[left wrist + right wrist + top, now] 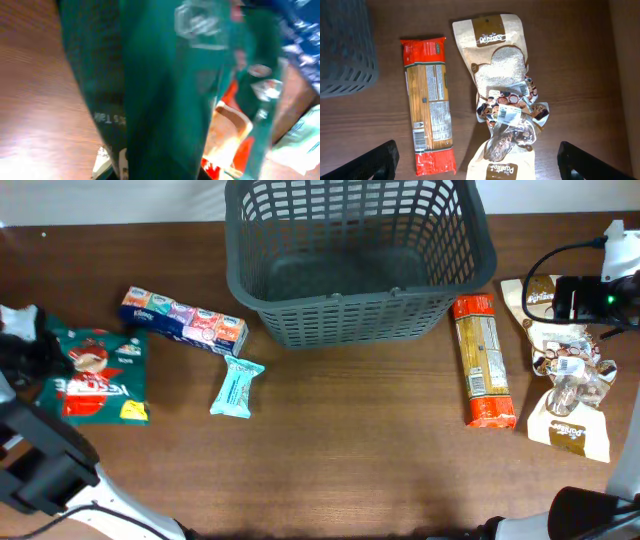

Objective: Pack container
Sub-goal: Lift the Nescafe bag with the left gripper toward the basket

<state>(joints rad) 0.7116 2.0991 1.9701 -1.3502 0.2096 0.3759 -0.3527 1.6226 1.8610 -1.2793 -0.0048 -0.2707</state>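
Note:
The container [350, 310] is a dark grey slotted basket at the back centre, with nothing in it; its corner shows in the right wrist view [342, 50]. My left gripper [25, 345] is at the left edge of a green coffee bag [100, 375]. The bag fills the blurred left wrist view [165, 90] and runs down between the fingers, so the gripper looks shut on it. My right gripper [480, 170] is open and empty, hovering over two brown-and-white pouches [495, 55] with a clear sweets packet [512, 117] lying on them. It also shows in the overhead view [565, 298].
A spaghetti pack [485, 362] lies right of the basket and shows in the right wrist view [429, 100]. A multicoloured tissue pack [185, 320] and a teal snack bar [237, 387] lie left of centre on the wooden table.

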